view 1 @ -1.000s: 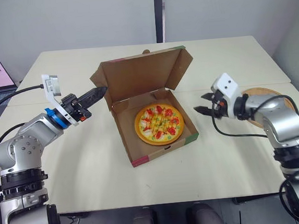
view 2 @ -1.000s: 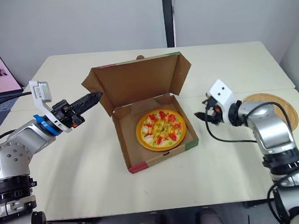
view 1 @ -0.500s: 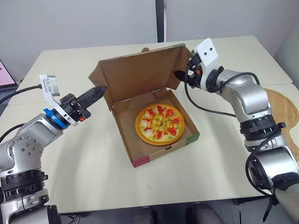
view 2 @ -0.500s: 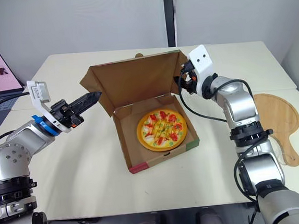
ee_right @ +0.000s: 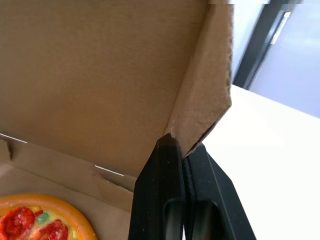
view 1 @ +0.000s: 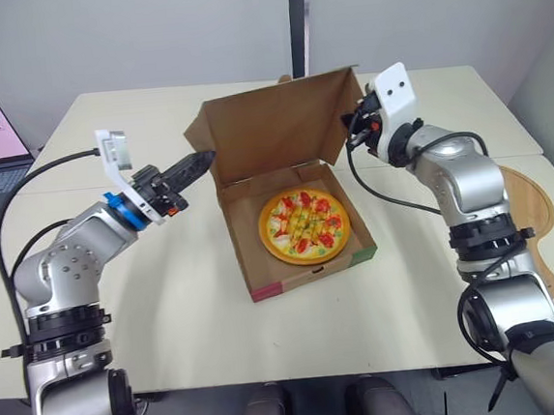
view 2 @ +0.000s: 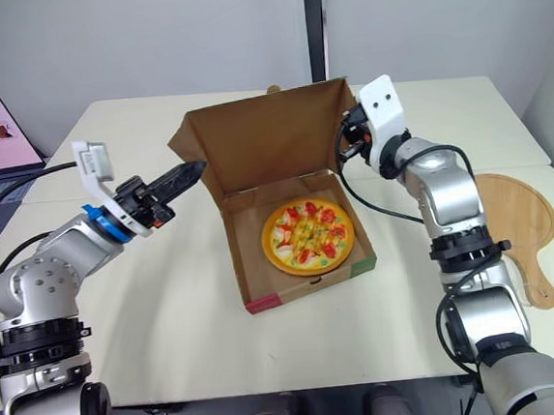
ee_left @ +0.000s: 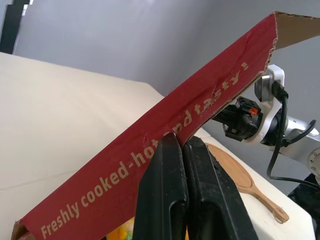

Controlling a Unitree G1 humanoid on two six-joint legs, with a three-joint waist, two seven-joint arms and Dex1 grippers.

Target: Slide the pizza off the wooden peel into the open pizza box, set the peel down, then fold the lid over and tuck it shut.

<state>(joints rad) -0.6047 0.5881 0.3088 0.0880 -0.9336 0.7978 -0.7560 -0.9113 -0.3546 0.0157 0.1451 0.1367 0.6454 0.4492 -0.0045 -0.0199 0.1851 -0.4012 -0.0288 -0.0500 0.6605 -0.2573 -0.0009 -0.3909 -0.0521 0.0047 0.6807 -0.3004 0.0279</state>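
**Step in hand: folding the lid**

1. Status of preceding steps. The pizza [view 1: 304, 226] lies flat inside the pizza box [view 1: 265, 288], clear of all four walls. The wooden peel [view 2: 511, 221] lies on the table [view 1: 169, 304] to the robot's right, well apart from the box. Both steps are judged complete.

2. Lid position. The lid [view 1: 275, 125] stands close to upright on the rear hinge, brown inner face toward the pizza, with its side flaps angled forward.

3. Left gripper [ee_left: 182, 140]. The fingers are pressed together with no gap. The tips bear against the red printed left side flap of the lid.

4. Right gripper [ee_right: 182, 142]. The fingers are likewise closed against each other. The tips sit at the lower corner of the right side flap. Whether a cardboard edge is nipped between them cannot be resolved.

5. Next move, as judged. Bring both grippers forward and down together so the lid pivots over the pizza without twisting. Guide the side flaps inside the box walls before tucking the front edge.
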